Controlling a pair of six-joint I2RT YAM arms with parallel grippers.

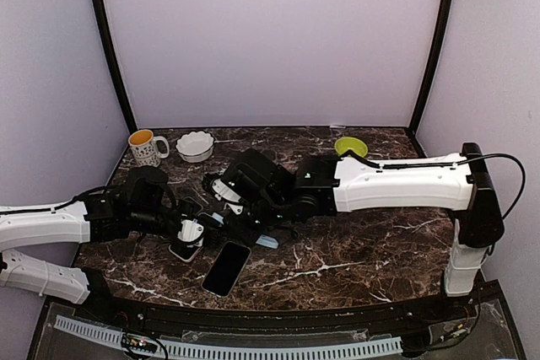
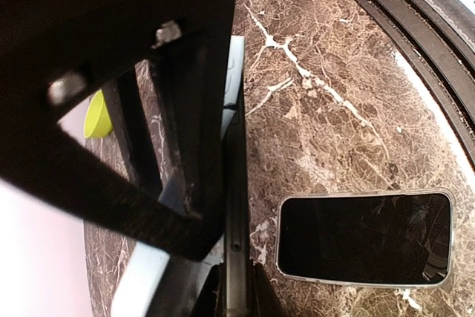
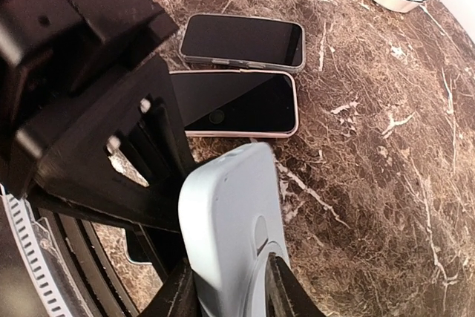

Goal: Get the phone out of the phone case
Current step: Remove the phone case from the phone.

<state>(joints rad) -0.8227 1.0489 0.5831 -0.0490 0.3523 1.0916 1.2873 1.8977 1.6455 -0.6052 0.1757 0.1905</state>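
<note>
Currently top view: case point(image 1: 267, 242) up off the table point(image 1: 363, 250) left of centre; left wrist: left claw point(image 2: 236, 295) clamped on its thin edge; right wrist: right claw point(image 3: 231, 295) closing on its sides, so opposed pulls could twist it free onto three loose phones point(image 3: 237, 103) below.

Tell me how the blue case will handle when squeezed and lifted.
The case looks thin and flat: probably light, unlikely to roll. Its smooth back may slip in a grip. Rounded, moulded corners suggest it flexes somewhat.
</note>
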